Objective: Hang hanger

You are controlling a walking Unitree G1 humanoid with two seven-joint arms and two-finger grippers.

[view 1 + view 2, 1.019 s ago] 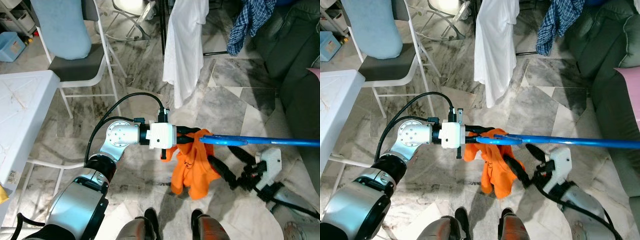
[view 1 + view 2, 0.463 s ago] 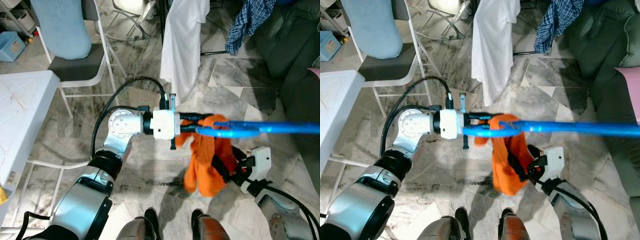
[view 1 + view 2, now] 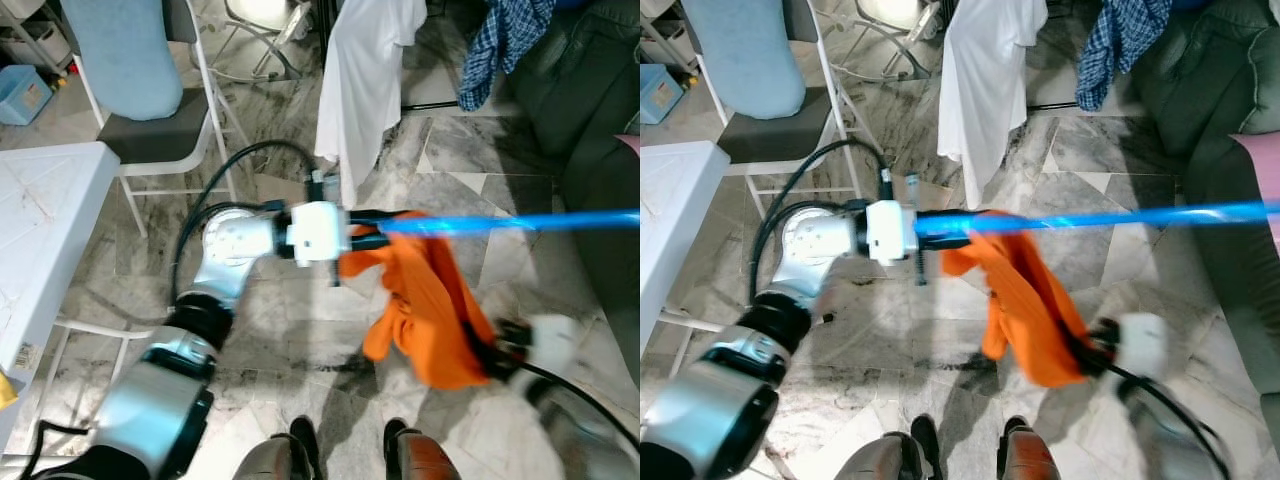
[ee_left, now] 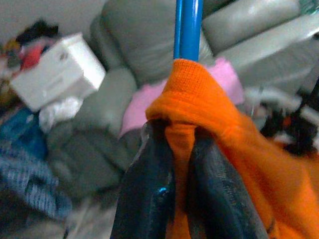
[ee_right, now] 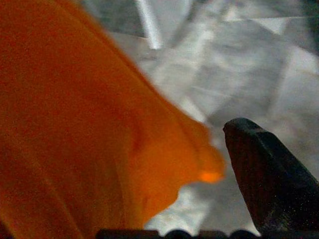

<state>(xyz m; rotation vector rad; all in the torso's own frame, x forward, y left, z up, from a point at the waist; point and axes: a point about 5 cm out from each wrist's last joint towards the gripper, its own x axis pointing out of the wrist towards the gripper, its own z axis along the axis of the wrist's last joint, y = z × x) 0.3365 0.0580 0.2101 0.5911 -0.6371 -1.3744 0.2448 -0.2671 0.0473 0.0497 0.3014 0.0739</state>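
Note:
A long blue hanger bar (image 3: 520, 222) runs from my left gripper (image 3: 370, 238) out to the right edge. An orange garment (image 3: 425, 300) hangs over it where the gripper is. In the left wrist view the two black fingers (image 4: 149, 189) are shut on the orange cloth (image 4: 234, 149), and the blue bar (image 4: 188, 30) comes out just past them. The garment stretches down and to the right, to my blurred right gripper (image 3: 500, 350). In the right wrist view one black finger (image 5: 269, 174) stands apart from the orange cloth (image 5: 75, 124), and floor shows in the gap.
A white garment (image 3: 360, 90) and a plaid shirt (image 3: 500, 40) hang at the back. A white folding chair (image 3: 150, 135) stands at the back left, with a white table (image 3: 40, 220) at the left. A dark sofa (image 3: 590, 120) fills the right side. The floor is marble.
My left gripper has risen a little and the bar's right end has tipped upward. The orange garment has spread out toward the lower right, and the right gripper has moved that way, blurred.

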